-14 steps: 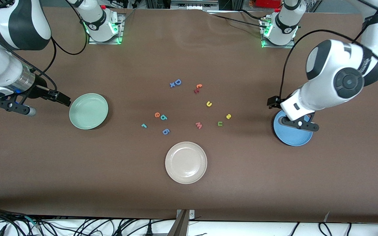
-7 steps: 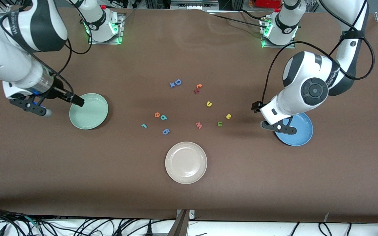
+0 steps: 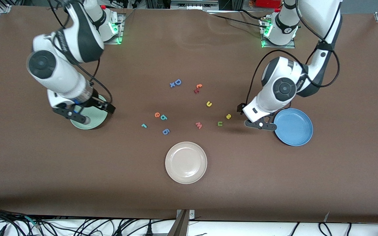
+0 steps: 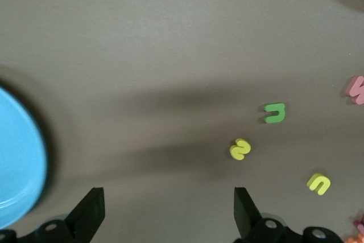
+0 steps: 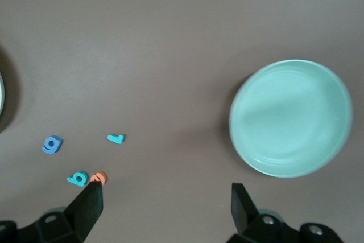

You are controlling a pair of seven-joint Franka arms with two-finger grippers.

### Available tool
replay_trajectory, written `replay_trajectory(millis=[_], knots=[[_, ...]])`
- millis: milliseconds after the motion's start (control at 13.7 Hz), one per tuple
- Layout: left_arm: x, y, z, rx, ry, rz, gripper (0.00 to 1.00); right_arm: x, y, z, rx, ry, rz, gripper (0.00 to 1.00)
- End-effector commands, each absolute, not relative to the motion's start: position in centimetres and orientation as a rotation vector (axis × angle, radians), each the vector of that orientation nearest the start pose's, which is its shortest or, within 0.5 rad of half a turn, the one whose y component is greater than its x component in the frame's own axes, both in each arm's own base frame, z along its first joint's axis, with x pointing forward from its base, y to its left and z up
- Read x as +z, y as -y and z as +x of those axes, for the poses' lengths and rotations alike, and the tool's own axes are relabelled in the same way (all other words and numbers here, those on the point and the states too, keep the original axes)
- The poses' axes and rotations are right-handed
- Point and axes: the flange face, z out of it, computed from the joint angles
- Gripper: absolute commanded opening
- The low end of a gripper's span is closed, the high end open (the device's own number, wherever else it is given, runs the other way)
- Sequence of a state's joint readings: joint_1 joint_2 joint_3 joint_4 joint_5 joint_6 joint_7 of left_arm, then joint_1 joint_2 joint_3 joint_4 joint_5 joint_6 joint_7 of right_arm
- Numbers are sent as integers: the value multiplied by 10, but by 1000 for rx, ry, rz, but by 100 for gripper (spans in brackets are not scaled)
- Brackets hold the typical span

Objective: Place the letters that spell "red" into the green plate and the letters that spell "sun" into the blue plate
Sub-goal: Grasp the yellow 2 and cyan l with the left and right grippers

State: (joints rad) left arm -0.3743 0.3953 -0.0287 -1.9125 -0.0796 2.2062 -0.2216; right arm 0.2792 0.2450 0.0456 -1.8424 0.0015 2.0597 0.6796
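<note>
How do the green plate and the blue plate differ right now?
The green plate is pale mint and partly hidden under the right gripper; the blue plate is mid-blue and in full view, the left gripper beside it. Both are round, shallow and hold no letters.

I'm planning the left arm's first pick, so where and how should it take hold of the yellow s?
Come straight down from above: the yellow s lies flat on the table, so only its outer edges can be pinched. Close the left tool, now open beside the blue plate, across its narrower width. The green n lies apart, probably leaving finger room.
</note>
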Motion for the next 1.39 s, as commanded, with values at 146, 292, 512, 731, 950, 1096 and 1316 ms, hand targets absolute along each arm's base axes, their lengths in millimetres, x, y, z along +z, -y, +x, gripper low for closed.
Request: replay_trajectory(millis=[146,292,512,731,950,1096,1316], knots=[[246,278,557,133,-150,-3161,100,309,-259,583,44,-512,-3089,100],[230,287,551,164,-177,-3150,100,270,-275,585,33,-508,-3082,100],[218,289,552,178,-174,-3146,100,227,-281,593,-26,-523,-3048,99],[202,293,556,135,-165,-3166,100,210,-278,604,-40,-595,-3024,99],[187,301,553,108,-166,-3171,100,203,-277,605,-17,-729,-2998,99],[185,305,550,111,-135,-3171,100,194,-278,602,14,-796,-2984,99],[179,306,547,115,-141,-3164,100,187,-283,599,83,-902,-2912,99]])
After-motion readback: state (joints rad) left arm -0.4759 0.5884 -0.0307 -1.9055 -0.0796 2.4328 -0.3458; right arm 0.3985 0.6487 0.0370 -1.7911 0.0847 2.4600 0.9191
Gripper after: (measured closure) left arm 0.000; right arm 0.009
